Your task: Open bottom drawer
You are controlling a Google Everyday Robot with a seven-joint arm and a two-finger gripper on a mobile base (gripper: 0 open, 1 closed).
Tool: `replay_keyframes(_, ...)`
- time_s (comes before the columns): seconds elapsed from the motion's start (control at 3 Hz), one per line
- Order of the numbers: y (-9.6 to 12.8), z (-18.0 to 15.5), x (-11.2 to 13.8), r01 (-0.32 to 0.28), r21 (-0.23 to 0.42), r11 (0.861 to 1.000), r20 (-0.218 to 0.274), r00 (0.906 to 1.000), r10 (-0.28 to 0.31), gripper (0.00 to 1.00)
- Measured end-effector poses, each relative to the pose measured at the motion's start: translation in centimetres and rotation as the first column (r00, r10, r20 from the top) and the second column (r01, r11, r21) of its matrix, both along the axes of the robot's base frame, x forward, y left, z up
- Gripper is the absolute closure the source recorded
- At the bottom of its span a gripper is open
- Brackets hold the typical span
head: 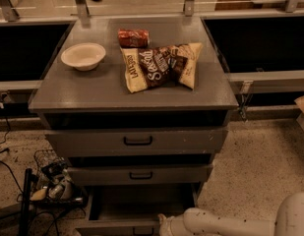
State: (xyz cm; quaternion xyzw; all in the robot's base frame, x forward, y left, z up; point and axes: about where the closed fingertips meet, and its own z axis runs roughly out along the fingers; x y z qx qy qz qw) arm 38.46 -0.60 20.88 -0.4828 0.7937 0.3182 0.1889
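**Operator:** Where is my drawer in the camera view?

**Spotter:** At the very near edge. The bottom drawer (112,228) stands partly out of the cabinet. Its dark inside shows between its front panel and the middle drawer (140,174) above. Your gripper (164,224) sits at the right part of that panel, just beside the small black handle (141,230). The white arm (230,223) reaches in from the near right.

**Operator:** Is the claw on the handle?

**Spotter:** It is not closed on it. Whether the claw is wide or narrow does not show from here, so confirm your hold before you load it.

**Operator:** And the pull itself?

**Spotter:** I'd draw straight toward the near side, low and level, square to the front. The arm comes in from the right, so watch for a sideways drag, which would likely bind the slides. Go slowly and ease off if the panel skews.

**Operator:** Anything in the way?

**Spotter:** A wire basket (55,181) of clutter lies on the floor just left of the drawer, so keep the panel from swinging that way. On the cabinet top (92,92) a bowl (83,56), a red can (133,38) and snack bags (161,65) lie well above your path, but a jolt could shake them. Leave the top drawer (136,140) alone.
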Motion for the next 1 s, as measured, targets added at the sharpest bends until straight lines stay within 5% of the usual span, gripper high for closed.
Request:
replay_keyframes(0.33,0.0,0.0,0.0,0.0,0.0,1.0,0.0,1.0,0.0,0.0)
replay_keyframes(1.0,-0.5,-1.3,1.9,0.041,-0.13,0.991,-0.027,0.9986,-0.045,0.0)
